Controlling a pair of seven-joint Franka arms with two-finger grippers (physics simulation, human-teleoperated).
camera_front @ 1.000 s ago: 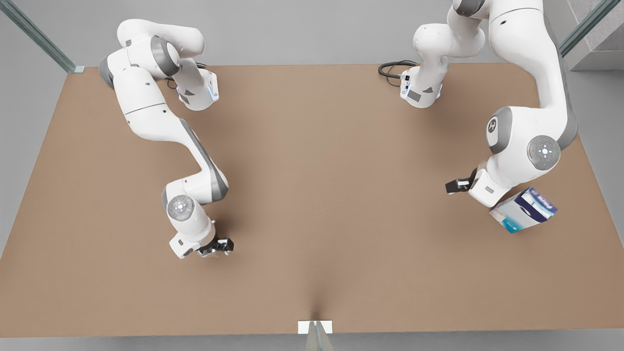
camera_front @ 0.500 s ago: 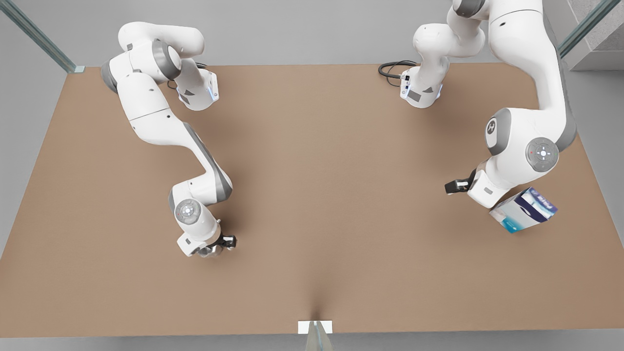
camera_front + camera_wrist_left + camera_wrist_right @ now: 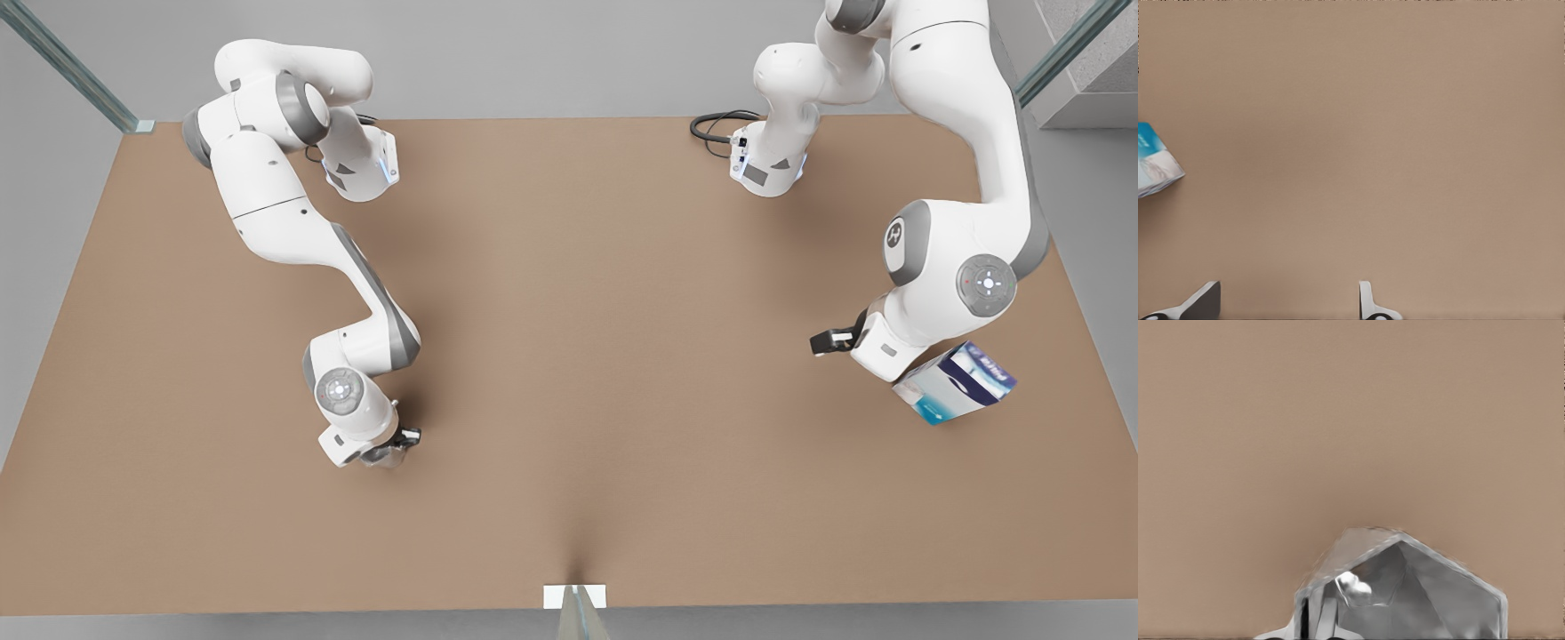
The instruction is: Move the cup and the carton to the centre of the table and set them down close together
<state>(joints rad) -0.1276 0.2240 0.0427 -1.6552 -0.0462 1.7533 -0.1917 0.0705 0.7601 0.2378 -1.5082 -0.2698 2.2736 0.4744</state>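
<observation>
At the front view's lower left, the right pincer is clamped on the small faceted silver metal cup: stiff, probably slick. Farther right, the left pincer gapes empty beside the white-and-navy carton, likely light; grip its flat sides.

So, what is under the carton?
Bare table shows around the carton; its underside is hidden. The left end effector, open, hangs beside it, its wrist covering one corner. The right end effector is at the cup.
</observation>
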